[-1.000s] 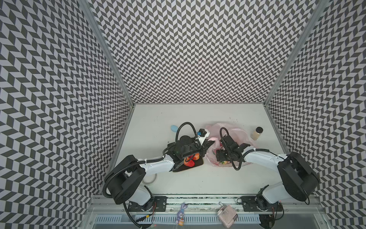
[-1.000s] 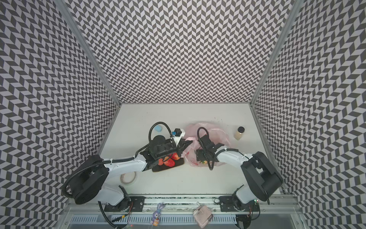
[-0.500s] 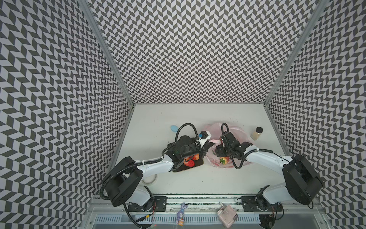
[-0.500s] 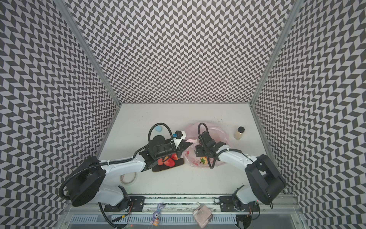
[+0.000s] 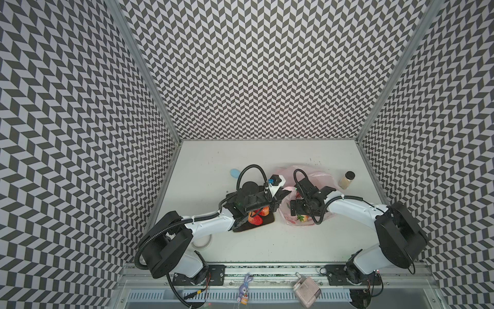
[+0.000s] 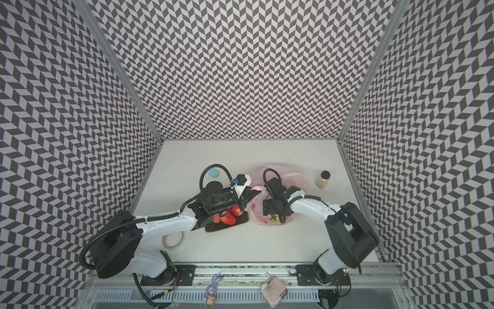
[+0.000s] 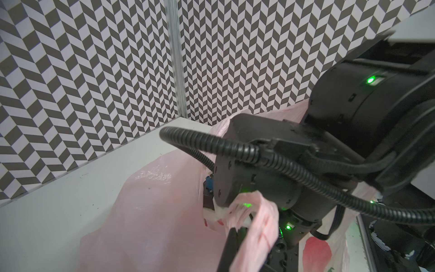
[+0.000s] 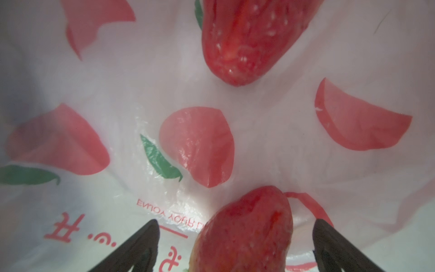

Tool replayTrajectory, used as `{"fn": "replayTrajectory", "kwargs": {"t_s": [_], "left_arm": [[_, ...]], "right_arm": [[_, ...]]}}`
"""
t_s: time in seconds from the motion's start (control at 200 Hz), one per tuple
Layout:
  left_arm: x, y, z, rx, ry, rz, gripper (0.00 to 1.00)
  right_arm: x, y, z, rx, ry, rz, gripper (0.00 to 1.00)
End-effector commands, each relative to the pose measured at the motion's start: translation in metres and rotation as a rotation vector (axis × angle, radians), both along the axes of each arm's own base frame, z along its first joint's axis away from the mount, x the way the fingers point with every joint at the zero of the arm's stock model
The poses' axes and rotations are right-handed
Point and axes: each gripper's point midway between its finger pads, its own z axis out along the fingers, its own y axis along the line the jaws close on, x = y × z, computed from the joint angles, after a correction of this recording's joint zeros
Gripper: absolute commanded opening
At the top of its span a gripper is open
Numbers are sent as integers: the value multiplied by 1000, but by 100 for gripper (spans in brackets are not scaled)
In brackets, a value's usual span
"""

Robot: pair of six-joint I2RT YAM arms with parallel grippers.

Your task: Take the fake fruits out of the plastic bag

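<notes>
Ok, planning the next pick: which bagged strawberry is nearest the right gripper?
The strawberry flanked by the open right gripper; the other strawberry lies well beyond it.

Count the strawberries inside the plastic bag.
2 visible in the right wrist view: near strawberry between the open right fingers, ungripped; far strawberry deeper in the plastic bag. Others may be hidden.

Dark square plate (image 5: 268, 220), light-blue oval blob (image 5: 234, 172) behind it, capped jar (image 5: 347, 180) at right, tape roll (image 6: 173, 247) near front-left
</notes>
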Motion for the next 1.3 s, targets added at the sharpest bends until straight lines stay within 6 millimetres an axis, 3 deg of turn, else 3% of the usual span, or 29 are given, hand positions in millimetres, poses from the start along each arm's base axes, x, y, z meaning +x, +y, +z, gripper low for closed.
{"fn": "replayTrajectory", "kwargs": {"t_s": [0.0, 0.285, 0.481, 0.551, 0.801, 0.997, 1.127, 1.297], "left_arm": [[-2, -7, 14, -36, -21, -15, 0], [1, -11, 23, -56, -36, 13, 0], [4, -11, 27, -88, -21, 36, 0], [7, -9, 28, -96, -13, 56, 0], [31, -4, 35, -172, 35, 153, 0], [66, -21, 46, -190, -18, 180, 0], [97, -45, 54, -224, -33, 147, 0], [132, -51, 55, -258, -24, 170, 0]], "right_arm": [[5, -1, -2, -17, 11, -51, 100], [0, -13, -15, -64, 19, -93, 73], [3, -14, -9, -56, -19, -102, 46], [3, -13, -6, -37, -32, -109, 41], [21, -16, 31, 17, -185, -168, 35], [51, -36, 59, 60, -300, -255, 33], [80, -24, 96, 207, -448, -240, 33], [85, -14, 124, 270, -545, -159, 33]]}}
